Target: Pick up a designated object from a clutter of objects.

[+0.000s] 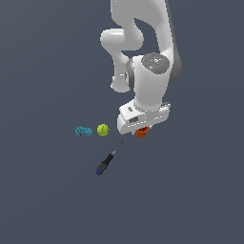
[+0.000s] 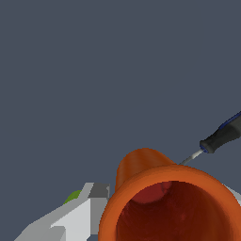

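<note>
The orange-red cup [image 1: 141,133] sits right under my hand in the exterior view. In the wrist view the cup [image 2: 155,188] fills the lower part of the picture, its open mouth towards the camera. My gripper [image 1: 141,128] is down around it. One grey finger [image 2: 70,219] presses one side of the rim and the other finger [image 2: 234,192] shows at the opposite side. Whether the cup is off the ground cannot be told. The green cup does not show in the exterior view. A small green patch [image 2: 73,196] peeks out behind one finger; what it is cannot be told.
A yellow-green ball [image 1: 103,129] and a teal block [image 1: 84,131] lie towards the exterior view's left of the cup. A black-and-blue-handled screwdriver [image 1: 106,163] lies in front of them, its tip pointing towards the cup; it also shows in the wrist view [image 2: 221,136].
</note>
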### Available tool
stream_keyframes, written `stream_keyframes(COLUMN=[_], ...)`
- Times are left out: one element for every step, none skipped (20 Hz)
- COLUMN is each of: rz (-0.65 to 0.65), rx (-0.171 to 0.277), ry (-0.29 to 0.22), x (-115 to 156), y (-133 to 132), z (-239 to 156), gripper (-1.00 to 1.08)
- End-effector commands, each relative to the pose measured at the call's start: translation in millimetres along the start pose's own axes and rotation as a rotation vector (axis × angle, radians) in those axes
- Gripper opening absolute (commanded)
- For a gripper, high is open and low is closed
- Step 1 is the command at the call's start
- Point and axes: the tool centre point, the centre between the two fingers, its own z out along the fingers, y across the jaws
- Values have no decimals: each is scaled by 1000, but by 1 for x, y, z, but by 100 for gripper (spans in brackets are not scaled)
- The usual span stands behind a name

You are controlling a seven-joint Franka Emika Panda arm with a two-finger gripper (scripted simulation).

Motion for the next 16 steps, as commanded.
stream_keyframes(rz=[-1, -1, -1, -1, -1, -1, -1, -1, -1, -1, -1, 0, 0, 0, 0, 0], rx=[1, 1, 1, 1, 1, 0, 0, 0, 0, 0, 0, -1, -1, -1, -1, -1], ry=[0, 0, 0, 0, 0, 0, 0, 0, 0, 0, 0, 0, 0, 0, 0, 0], x=[5, 7, 9, 11, 13, 15, 17, 19, 21, 23, 25, 26, 28, 30, 32, 33], y=[23, 32, 41, 50, 59, 68, 77, 85, 92, 100, 107, 114, 120, 127, 133, 139], z=[-23, -32, -41, -50, -59, -67, -76, -83, -91, -98, -105, -111, -118, -124, -130, -136], gripper=[-100, -100, -100, -100, -100, -100, -100, -100, -100, -100, -100, -100, -100, -100, -100, -100])
